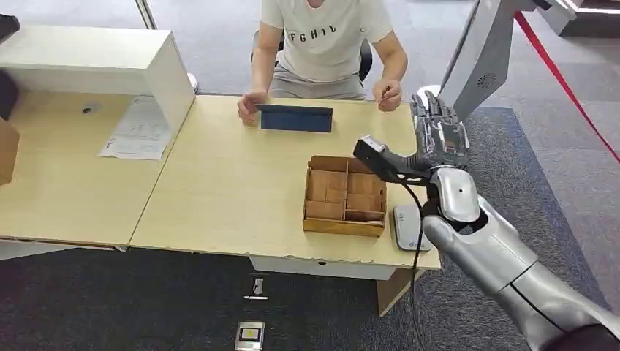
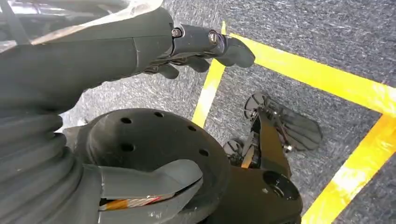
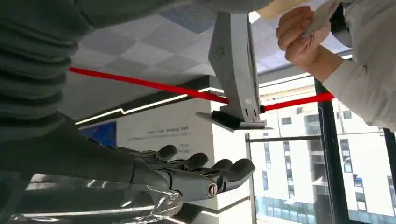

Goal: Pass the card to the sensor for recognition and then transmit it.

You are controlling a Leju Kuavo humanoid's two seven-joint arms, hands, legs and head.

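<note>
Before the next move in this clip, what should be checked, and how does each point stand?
1. Card in the right hand: not ok. It is raised beyond the table's right end, fingers straight, and holds nothing.
2. Card located: cannot tell. The person's hand holds something pale, possibly the card.
3. Sensor free: ok. The white pad, likely the sensor, lies uncovered at the near right corner of the table, beside the wooden box.
4. Left hand free: ok. It hangs over the floor, empty.
5. Person away from the pad: ok. Both their hands are at the far edge, one on the dark tablet.
</note>
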